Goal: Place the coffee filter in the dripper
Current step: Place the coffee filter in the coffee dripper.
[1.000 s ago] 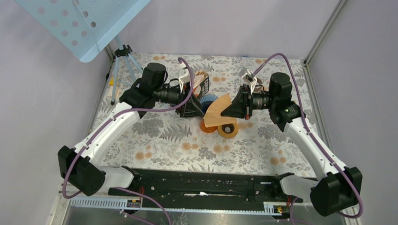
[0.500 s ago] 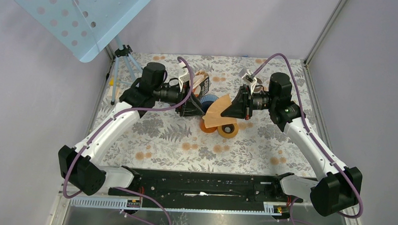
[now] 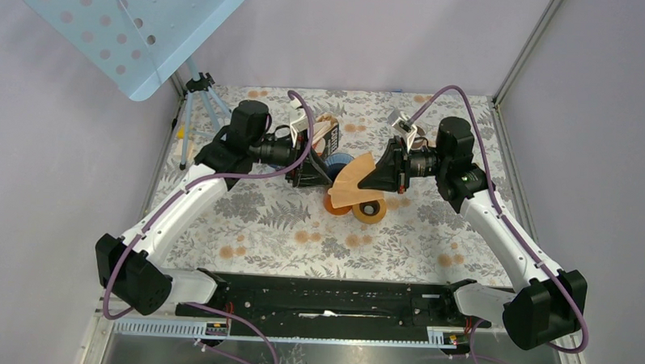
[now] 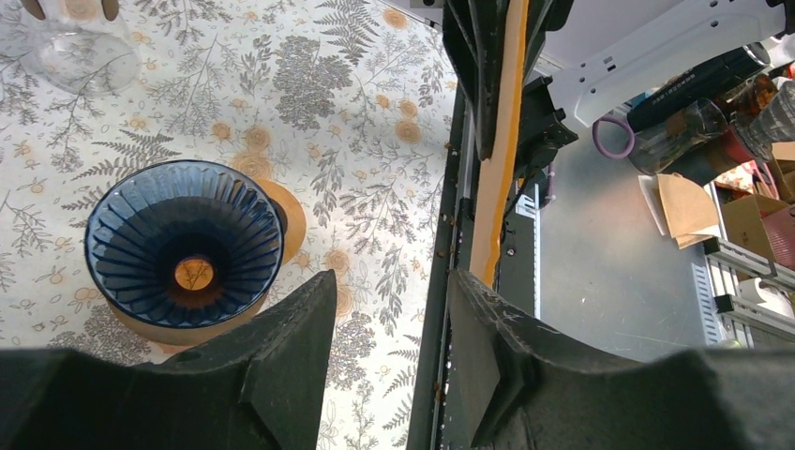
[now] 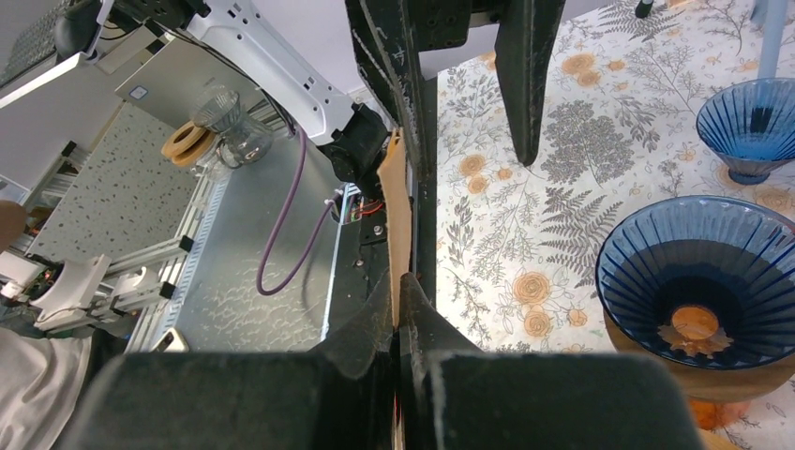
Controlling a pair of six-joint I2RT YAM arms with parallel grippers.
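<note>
The brown paper coffee filter [image 3: 352, 183] hangs in the air, pinched in my right gripper [image 3: 369, 180], which is shut on its edge. It shows edge-on in the right wrist view [image 5: 398, 211] and in the left wrist view [image 4: 499, 141]. The blue ribbed dripper [image 4: 185, 246] sits on a round wooden base, below and between the two grippers. It also shows in the right wrist view [image 5: 698, 281]. My left gripper [image 3: 311, 178] is open and empty and faces the filter from the left. In its own view the left gripper [image 4: 392, 309] has jaws wide apart, and the filter lies just beyond its right finger.
A roll of tape [image 3: 369, 212] lies just right of the dripper's base. A second blue dripper [image 5: 755, 122] stands farther left. A glass carafe [image 4: 80, 47] stands on the floral cloth. A small tripod [image 3: 199, 97] stands at the back left.
</note>
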